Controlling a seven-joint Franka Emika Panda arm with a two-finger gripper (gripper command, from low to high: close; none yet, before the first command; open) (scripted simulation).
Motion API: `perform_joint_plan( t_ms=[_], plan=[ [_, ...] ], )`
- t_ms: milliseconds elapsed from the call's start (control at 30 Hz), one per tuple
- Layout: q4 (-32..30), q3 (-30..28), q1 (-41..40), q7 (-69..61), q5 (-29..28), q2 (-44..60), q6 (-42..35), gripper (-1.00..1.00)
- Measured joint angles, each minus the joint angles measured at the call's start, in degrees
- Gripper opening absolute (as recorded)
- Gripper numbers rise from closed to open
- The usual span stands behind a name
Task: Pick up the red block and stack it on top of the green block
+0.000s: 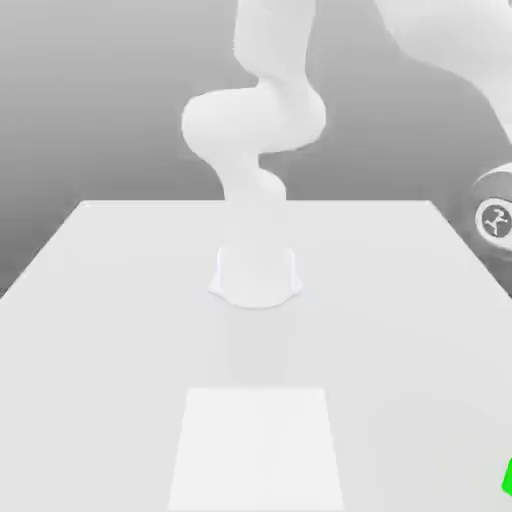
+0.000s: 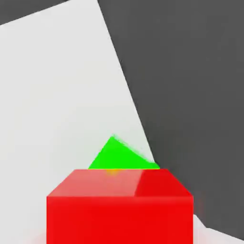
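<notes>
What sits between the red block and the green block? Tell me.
Nothing shows between them: in the hand view the red block overlaps the green block, with no gap visible.

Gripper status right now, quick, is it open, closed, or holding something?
Gripper: cannot be told. The red block sits close under the hand camera, with the green block just beyond it.

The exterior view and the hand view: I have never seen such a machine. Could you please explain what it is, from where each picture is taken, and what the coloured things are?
These are simulator renders. The exterior view shows a white robot arm bolted on a white table. At the exterior view's lower right edge, a corner of the green block shows. The hand view comes from a camera on the arm's hand, looking down. There the red block sits close to the camera, with the green block partly hidden beyond it near the table's edge. Whether the hand grips the red block cannot be seen.
</notes>
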Motion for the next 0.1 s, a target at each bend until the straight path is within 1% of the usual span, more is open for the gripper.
perform_joint_plan(
  t_ms=[100],
  plan=[
    [0.0, 0.0, 0.0, 0.0, 0.0, 0.0, 0.0, 1.0]
  ],
)
